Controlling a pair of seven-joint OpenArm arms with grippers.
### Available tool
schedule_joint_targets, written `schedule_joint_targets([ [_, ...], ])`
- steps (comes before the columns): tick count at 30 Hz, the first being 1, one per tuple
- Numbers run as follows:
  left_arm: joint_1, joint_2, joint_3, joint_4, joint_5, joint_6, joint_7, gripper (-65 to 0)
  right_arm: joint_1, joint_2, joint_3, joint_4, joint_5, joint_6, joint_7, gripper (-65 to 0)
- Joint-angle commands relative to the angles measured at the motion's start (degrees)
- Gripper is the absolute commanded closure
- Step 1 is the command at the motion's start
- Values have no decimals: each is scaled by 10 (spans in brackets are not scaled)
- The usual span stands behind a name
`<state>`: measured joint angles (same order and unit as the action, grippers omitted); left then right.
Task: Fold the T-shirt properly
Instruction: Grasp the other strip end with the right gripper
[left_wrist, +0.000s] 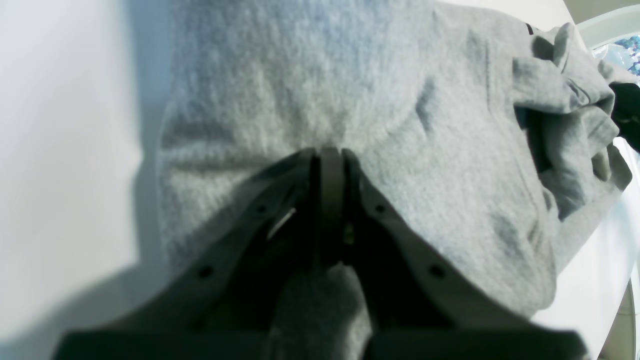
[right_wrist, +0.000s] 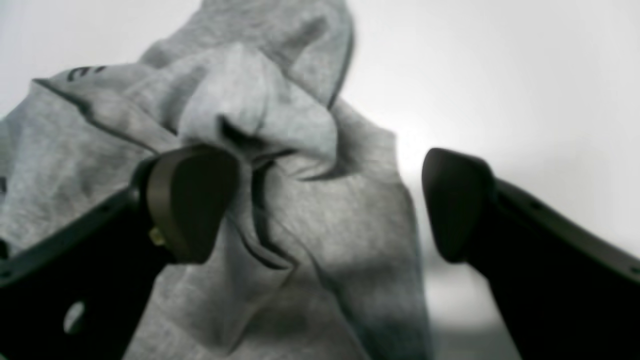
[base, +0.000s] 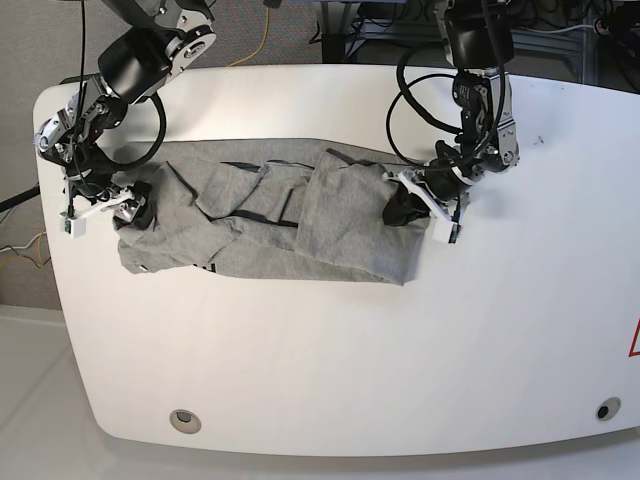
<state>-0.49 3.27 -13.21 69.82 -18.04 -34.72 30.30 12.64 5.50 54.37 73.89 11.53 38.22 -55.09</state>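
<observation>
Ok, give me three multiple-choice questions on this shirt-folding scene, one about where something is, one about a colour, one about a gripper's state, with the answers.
1. Where does the T-shirt lie on the white table?
A. Across the far half, between the two arms
B. At the near edge
C. Hanging off the side

2. What colour is the T-shirt fabric?
A. Navy
B. Heather grey
C. Red

3. How does the left gripper stand?
A. Wide open above the cloth
B. Shut on the T-shirt
C. Out of view

Answers:
1 A, the base view shows it spread between the arms, with the near half of the table bare.
2 B, all three views show grey cloth.
3 B, the left wrist view shows the jaws pressed together with fabric pinched; the right gripper is the open one.
</observation>
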Motion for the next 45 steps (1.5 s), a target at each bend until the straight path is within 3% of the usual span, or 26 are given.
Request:
schedule_joint_targets([
  [1, 8, -3, 1, -9, 53, 21, 59, -16, 0, -10, -2, 0, -12, -2, -31, -602],
  [16, -1, -3, 2, -9, 53, 21, 59, -16, -8, -46, -21, 38, -15, -2, -50, -602],
  [26, -2, -3, 2, -9, 53, 21, 59, -16, -18, -46, -45, 43, -15, -2, -50, -583],
  [29, -2, -3, 2, -9, 53, 21, 59, -16, -19, -46, -46, 43, -16, -2, -49, -491],
  [31, -2, -3, 2, -9, 53, 21, 59, -16, -19, -46, -46, 43, -16, -2, -49, -389],
  [37, -2, -3, 2, -9, 53, 21, 59, -16, -19, -44, -46, 43, -16, -2, -47, 0],
  [41, -2, -3, 2, -9, 53, 21, 59, -16, -19, -43, -47, 43, -16, -2, -47, -31],
  [45, 0, -3, 2, -9, 53, 21, 59, -16, -21, -43, -64, 44, -16, -2, -47, 0],
])
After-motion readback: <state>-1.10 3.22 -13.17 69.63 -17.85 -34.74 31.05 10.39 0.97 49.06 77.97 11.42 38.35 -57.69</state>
